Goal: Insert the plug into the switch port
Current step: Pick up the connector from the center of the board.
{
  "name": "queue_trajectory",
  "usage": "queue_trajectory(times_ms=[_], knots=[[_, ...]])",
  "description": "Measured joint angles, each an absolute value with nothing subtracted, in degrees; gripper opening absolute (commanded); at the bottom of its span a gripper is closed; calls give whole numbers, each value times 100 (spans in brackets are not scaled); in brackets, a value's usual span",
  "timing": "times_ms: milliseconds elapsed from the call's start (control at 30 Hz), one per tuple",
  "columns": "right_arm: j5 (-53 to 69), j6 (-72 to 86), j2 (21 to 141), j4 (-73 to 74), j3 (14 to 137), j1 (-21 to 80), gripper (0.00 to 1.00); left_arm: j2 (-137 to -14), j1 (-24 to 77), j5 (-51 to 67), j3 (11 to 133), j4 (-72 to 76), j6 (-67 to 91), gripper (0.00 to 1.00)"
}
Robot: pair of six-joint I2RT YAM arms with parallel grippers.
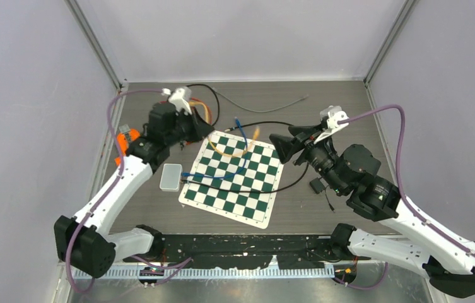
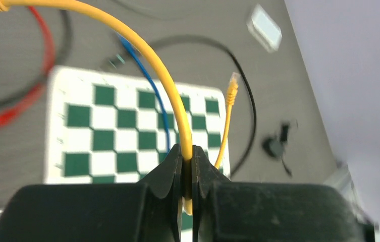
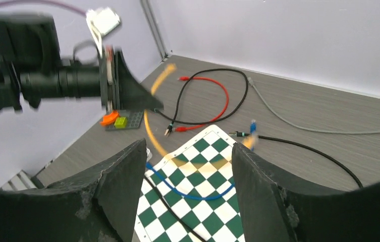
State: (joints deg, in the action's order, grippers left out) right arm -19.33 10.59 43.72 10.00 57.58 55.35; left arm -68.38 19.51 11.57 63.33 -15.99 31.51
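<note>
Our left gripper (image 2: 187, 157) is pinched tight on the smooth, round yellow cable (image 2: 145, 48); its plug (image 2: 233, 83), a clear tip on a yellow boot, sticks up at the cable's free end by the edge of the green-and-white chequered mat (image 1: 247, 197); our right gripper (image 3: 188, 147) has its matt black, rough-edged jaws wide apart with nothing between them; in its view the cable is a blurred streak; a small pale rounded box (image 1: 171, 177) lies just beside the mat; we cannot make out a port on it.
</note>
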Motion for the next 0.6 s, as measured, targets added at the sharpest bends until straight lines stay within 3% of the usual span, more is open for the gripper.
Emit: queue_trajectory(times_ms=[233,600], knots=[[-2073,1455,4709,910,5752,5496,71,-6484,3527,1441,5301,-1450,2794,0],[-1441,2840,5695,893,5564,5085,71,-6049,4875,897,4805,-1002,1990,0]])
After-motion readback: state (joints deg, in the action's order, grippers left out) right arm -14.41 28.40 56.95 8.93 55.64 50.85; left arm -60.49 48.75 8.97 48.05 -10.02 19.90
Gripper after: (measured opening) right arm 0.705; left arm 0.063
